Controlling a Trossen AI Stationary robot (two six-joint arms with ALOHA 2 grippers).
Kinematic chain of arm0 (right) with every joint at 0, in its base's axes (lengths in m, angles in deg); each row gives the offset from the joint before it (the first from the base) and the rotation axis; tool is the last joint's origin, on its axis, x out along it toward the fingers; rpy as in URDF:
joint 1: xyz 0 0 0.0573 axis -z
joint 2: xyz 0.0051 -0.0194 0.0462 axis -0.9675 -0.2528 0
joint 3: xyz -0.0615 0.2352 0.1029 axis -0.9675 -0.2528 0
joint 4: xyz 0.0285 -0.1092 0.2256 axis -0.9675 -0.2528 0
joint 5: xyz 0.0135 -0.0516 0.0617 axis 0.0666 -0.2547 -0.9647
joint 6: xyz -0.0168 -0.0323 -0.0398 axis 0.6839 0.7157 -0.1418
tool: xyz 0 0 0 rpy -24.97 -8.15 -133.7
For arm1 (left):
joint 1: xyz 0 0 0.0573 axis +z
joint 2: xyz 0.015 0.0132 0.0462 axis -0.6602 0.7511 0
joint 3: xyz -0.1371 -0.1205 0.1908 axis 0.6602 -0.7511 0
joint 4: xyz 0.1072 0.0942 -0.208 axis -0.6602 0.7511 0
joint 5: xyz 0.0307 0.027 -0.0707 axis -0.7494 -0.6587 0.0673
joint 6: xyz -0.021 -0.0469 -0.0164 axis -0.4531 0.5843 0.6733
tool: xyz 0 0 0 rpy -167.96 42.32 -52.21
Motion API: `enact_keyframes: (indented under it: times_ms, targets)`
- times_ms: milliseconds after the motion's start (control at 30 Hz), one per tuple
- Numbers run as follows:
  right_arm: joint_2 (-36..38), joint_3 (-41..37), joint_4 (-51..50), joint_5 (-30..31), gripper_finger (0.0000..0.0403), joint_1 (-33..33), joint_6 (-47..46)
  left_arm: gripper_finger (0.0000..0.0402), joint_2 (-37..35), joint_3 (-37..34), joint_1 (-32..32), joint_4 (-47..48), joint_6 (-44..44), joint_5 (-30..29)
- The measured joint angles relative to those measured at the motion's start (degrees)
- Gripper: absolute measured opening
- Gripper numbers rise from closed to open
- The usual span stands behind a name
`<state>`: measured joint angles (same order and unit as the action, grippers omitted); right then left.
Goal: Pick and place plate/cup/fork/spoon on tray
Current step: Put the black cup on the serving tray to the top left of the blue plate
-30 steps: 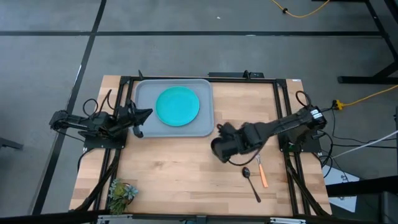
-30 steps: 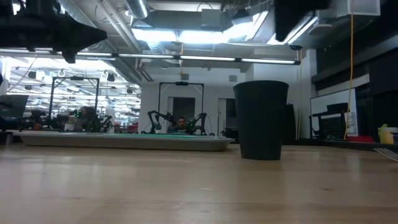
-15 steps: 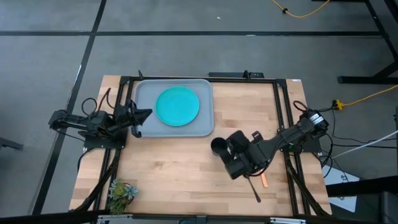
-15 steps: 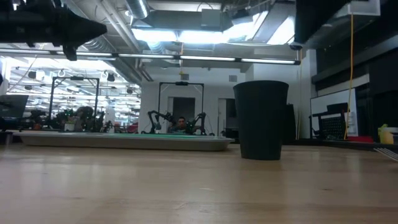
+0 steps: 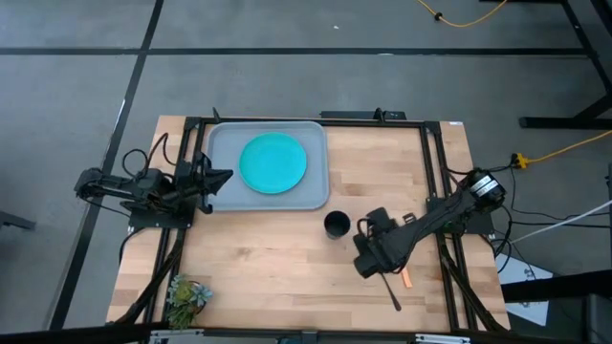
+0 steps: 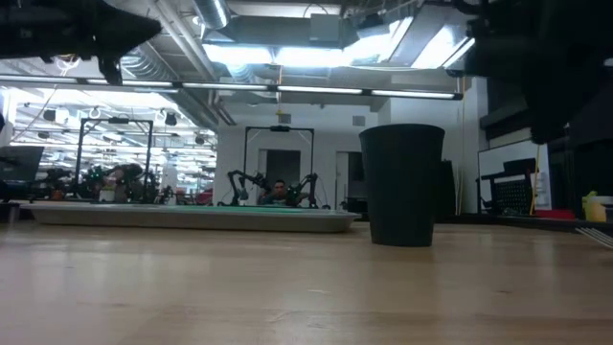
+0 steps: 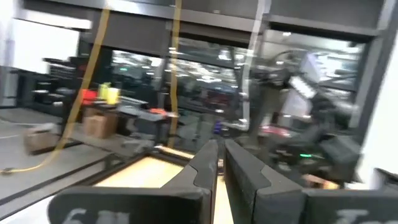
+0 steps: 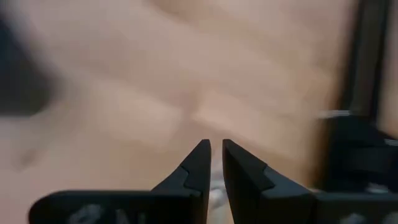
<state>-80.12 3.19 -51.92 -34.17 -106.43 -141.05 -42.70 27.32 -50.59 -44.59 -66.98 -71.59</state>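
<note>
The wooden counter carried the light grey-blue tray against its far edge, left of the middle. The teal plate lay flat in the tray, filling most of its middle. Both dark arms hung above the counter. The left claw waited over the tray's left rim, its fingers clenched on nothing, as the left wrist view showed them nearly touching. The right claw hovered over the counter's near right part, tips pointing down toward the wood; in the right wrist view its fingers stood close together with only a narrow slit between them, and nothing was caught there. The small dark cup stood upright on bare wood just off the tray's near right corner, close beside the right claw but apart from it. The fork showed only the orange end of its handle past the claw, and the spoon only a thin dark handle beside it, toward the near edge.
</note>
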Motion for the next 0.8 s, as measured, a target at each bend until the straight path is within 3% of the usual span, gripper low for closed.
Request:
enact_keyframes:
  times_ms: [67, 267, 600, 800]
  targets:
    - [0.1, -0.1, -4.5, 0.7, 0.0046, 1.0, -3.5, 0.0020, 1.8, 1.4, 0.0, 0.0, 0.1, 1.2]
    - [2.0, -2.8, -3.0, 13.7, 0.0046, 5.5, -1.6, 0.0020, 11.3, 8.1, 0.0, 0.1, -1.7, 1.3]
    - [2.6, -6.4, -3.3, 13.2, 0.0046, 13.4, 4.9, 0.0020, 32.0, 18.8, 0.0, 4.1, -3.1, 0.2]
    - [2.6, -7.1, 0.5, 8.5, 0.0046, 14.0, 8.1, 0.0020, 35.3, 20.9, 0.0, 4.3, -8.8, -6.3]
